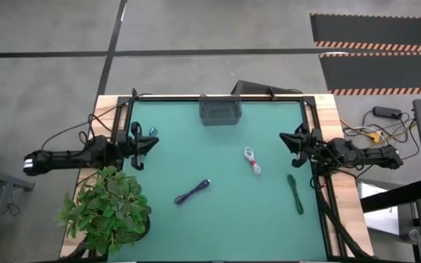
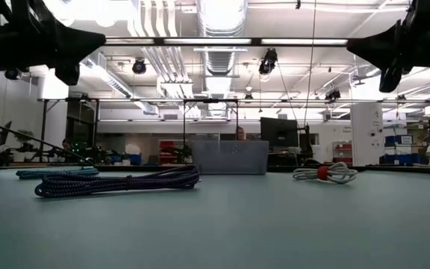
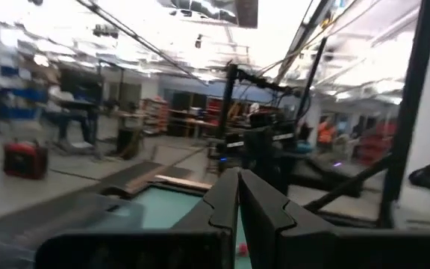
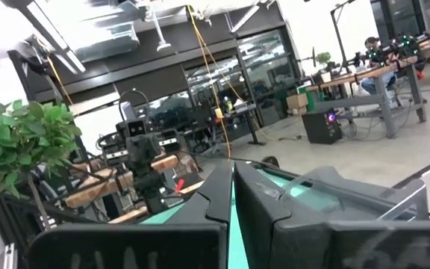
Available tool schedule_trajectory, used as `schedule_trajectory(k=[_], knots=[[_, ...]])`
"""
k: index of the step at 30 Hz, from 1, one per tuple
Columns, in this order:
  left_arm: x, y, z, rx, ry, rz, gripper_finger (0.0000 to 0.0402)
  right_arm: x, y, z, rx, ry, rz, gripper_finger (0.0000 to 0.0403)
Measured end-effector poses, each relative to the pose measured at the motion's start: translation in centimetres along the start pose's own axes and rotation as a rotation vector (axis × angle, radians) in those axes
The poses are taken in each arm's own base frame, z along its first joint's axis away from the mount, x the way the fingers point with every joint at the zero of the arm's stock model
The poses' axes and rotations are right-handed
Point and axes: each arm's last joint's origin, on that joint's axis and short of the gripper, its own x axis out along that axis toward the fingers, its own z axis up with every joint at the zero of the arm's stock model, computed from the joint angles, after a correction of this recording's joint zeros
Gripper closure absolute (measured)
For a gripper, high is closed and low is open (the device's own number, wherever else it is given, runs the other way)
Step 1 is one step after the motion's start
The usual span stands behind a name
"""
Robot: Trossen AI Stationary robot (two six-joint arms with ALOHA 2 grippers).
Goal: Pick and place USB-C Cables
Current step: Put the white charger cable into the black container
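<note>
I see 4 cables loose on the green tabletop (image 1: 218, 219): white-and-red cable (image 1: 252, 160) mid-right, purple cable (image 1: 192, 192) nearer centre, dark green cable (image 1: 295, 193) by the right edge, teal cable by the left gripper, all apart from the grey tray (image 1: 220, 111) at the far edge. The left gripper (image 1: 146, 142) and right gripper (image 1: 291, 141) hover raised at opposite sides, jaws pressed together, holding nothing.

Four cable bundles on the green table (image 1: 218, 219): white cable with red tie (image 1: 252, 160) centre-right, purple cable (image 1: 192, 191) toward the front, dark green cable (image 1: 295, 193) near the right edge, teal cable near the left edge. Grey tray (image 1: 220, 111) at the back edge, potted plant (image 1: 108, 208) at the front-left corner. Left gripper (image 1: 146, 148) and right gripper (image 1: 292, 143) raised at opposite sides.
</note>
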Motion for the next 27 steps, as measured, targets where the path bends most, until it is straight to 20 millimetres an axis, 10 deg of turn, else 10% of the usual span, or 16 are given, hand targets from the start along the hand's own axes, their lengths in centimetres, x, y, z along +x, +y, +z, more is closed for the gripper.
schedule_trajectory(k=[9,27], knots=[[0.1,-0.1,1.3,0.198,-0.061,0.005,0.0402,1.3,0.7,0.8,-0.058,-0.095,0.019,0.0394],[0.2,-0.1,1.4,0.373,-0.084,0.021,0.0402,6.9,3.0,0.2,-0.081,0.312,-0.076,0.0394]])
